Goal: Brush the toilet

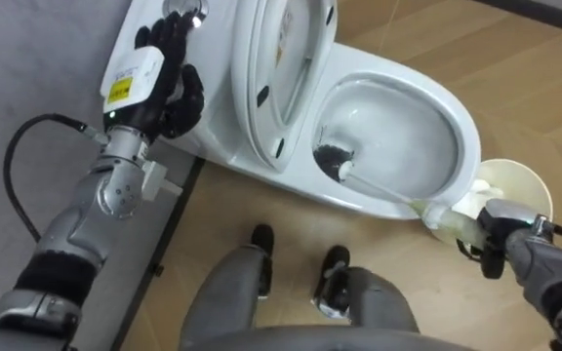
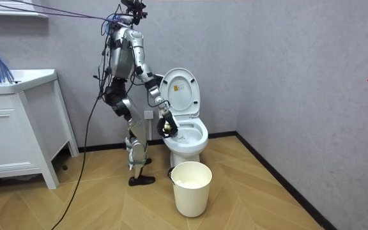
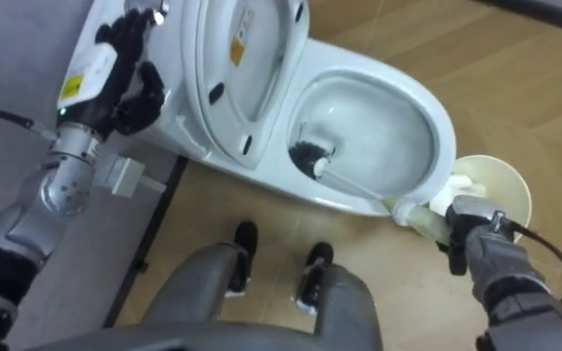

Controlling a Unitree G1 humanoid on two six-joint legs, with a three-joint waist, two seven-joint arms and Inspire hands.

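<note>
Item count: one toilet, one brush, one bucket, two robot hands in use.

Left to right, as seen from the robot's head:
- The left hand rests on top of the tank, just beside the flush button. Its fingers are loosely spread and grip nothing.
- The lid stands raised against the tank.
- The brush head sits inside the bowl, touching its inner wall on the lid side. The handle runs up over the front rim.
- The right hand has its fingers curled round the end of the handle, outside the bowl.
- The bucket is just behind that hand.

The room view adds the following: the robot stands on the wooden floor at the toilet's front corner, leaning towards it. The bucket stands upright on the floor before the toilet. One white cabinet stands well apart at the room view's left. The head views supply the brush head's position in the bowl
</note>
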